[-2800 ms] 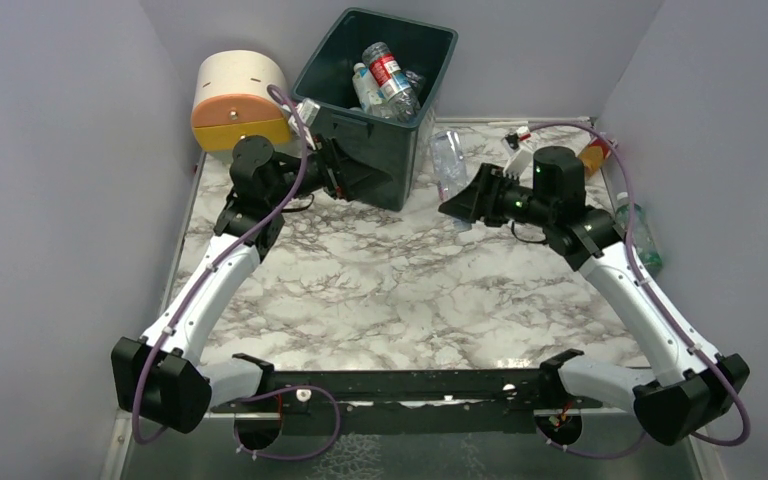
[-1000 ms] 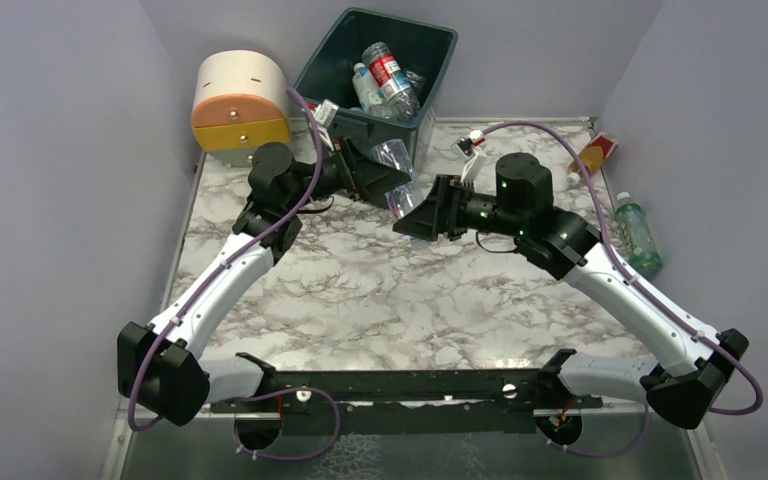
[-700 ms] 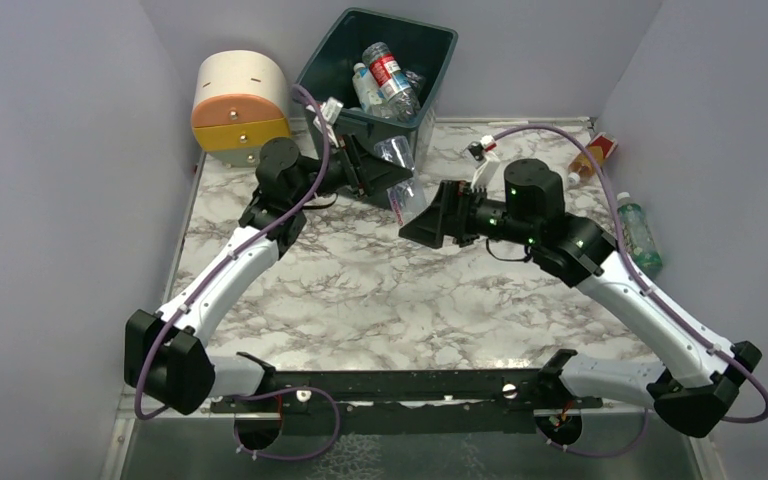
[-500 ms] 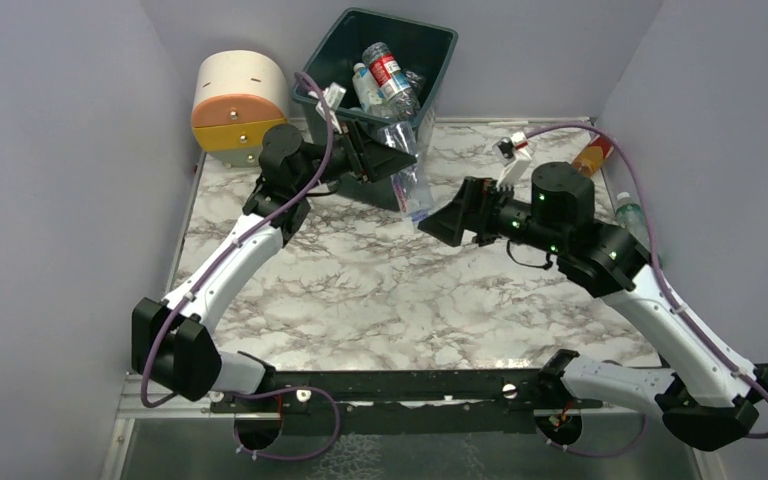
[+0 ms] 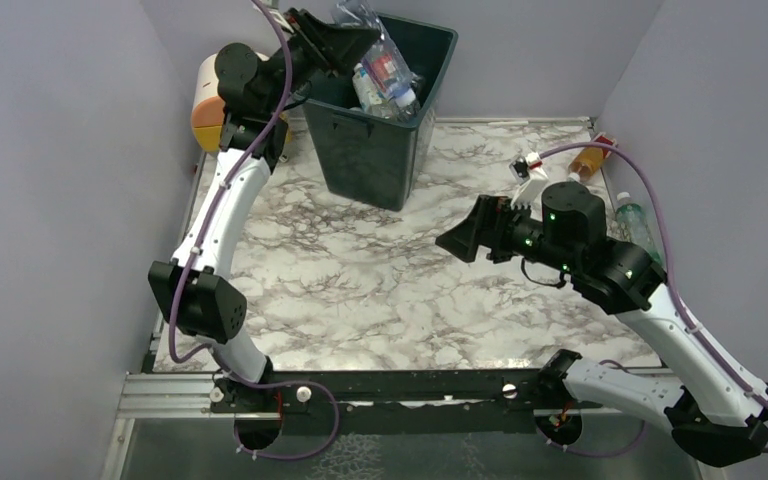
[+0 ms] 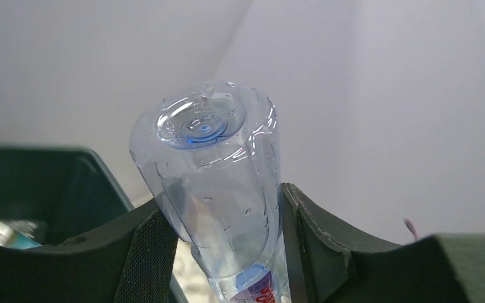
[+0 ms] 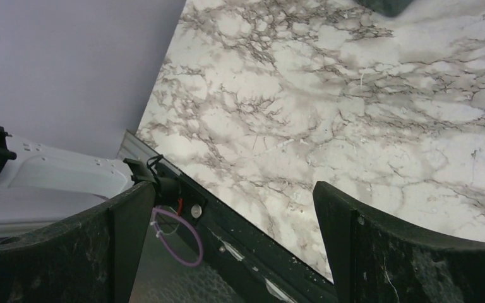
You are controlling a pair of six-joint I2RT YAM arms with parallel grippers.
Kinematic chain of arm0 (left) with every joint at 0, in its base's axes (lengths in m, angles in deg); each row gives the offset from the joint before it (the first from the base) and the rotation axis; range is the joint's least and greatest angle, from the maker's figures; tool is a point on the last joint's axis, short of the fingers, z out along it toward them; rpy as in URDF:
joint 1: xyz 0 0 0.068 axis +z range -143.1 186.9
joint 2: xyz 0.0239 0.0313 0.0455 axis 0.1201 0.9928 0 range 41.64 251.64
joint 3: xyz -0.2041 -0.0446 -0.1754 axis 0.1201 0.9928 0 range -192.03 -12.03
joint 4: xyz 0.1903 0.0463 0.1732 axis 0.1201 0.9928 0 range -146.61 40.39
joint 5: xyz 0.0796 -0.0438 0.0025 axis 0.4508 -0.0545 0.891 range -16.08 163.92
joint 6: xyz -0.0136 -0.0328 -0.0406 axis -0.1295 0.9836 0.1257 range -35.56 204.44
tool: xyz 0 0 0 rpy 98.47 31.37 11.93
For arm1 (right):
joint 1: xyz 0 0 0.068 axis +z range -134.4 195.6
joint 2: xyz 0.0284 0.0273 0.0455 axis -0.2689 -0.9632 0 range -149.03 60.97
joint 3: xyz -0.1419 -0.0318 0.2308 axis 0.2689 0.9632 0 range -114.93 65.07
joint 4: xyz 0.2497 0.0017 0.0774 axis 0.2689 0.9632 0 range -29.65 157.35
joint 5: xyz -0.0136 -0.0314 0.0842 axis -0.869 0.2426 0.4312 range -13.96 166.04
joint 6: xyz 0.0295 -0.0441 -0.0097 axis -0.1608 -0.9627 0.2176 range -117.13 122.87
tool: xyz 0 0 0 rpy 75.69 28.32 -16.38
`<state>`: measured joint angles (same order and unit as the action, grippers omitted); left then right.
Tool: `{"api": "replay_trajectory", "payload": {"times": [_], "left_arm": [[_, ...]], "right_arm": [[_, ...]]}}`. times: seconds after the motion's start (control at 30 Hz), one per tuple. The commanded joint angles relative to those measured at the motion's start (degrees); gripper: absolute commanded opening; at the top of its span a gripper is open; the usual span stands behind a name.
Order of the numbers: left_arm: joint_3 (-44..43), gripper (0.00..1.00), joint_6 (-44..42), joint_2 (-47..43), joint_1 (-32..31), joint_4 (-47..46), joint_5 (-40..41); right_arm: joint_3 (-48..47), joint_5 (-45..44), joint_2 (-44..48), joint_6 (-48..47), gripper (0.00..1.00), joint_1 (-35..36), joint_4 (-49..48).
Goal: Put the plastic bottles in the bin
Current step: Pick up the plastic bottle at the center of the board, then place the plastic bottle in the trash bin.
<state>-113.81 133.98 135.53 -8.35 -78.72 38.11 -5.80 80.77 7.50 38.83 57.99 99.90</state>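
Note:
My left gripper (image 5: 343, 42) is raised high over the left rim of the dark green bin (image 5: 370, 165) and is shut on a clear plastic bottle (image 6: 218, 189), base pointing away from the wrist. That held bottle (image 5: 355, 18) hangs above the bin's opening. Several bottles (image 5: 385, 80) lie inside the bin. An orange bottle (image 5: 590, 158) and a green-tinted one (image 5: 632, 222) lie by the right wall. My right gripper (image 5: 457, 240) hovers open and empty over the middle-right of the table; its jaws (image 7: 230, 252) frame bare marble.
A cream, orange and yellow drawer unit (image 5: 205, 105) stands at the back left, partly behind my left arm. The marble table (image 5: 360, 290) ends at a black rail (image 5: 410, 385) carrying both arm bases. Purple-grey walls close in left, right and behind.
The right gripper let go of the clear bottle, opened wide and drew back to the right. The left arm took the bottle and swung it up from the table to above the bin.

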Motion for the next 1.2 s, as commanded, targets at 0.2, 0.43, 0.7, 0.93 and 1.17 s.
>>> {"api": "replay_trajectory", "payload": {"times": [0.2,0.43,0.7,0.93,1.17], "left_arm": [[-10.43,0.57,-12.4,11.38,2.85,-2.34,12.13],[-12.52,0.58,-21.78,15.24,3.03,0.35,14.26],[-20.67,0.98,-28.5,18.39,3.03,11.27,16.48],[-20.0,0.99,-28.97,15.97,3.03,13.1,15.43],[-19.03,0.99,-24.28,8.78,3.12,18.32,9.23]], "right_arm": [[3.44,-1.42,3.36,1.38,0.99,0.32,1.55],[3.55,-2.49,4.27,1.39,0.99,0.27,3.69],[4.02,-2.71,3.66,1.23,0.99,0.26,3.67],[2.96,-6.3,1.86,0.26,0.99,0.28,5.19],[0.35,-24.7,-2.92,1.18,0.99,0.24,11.53]]}}
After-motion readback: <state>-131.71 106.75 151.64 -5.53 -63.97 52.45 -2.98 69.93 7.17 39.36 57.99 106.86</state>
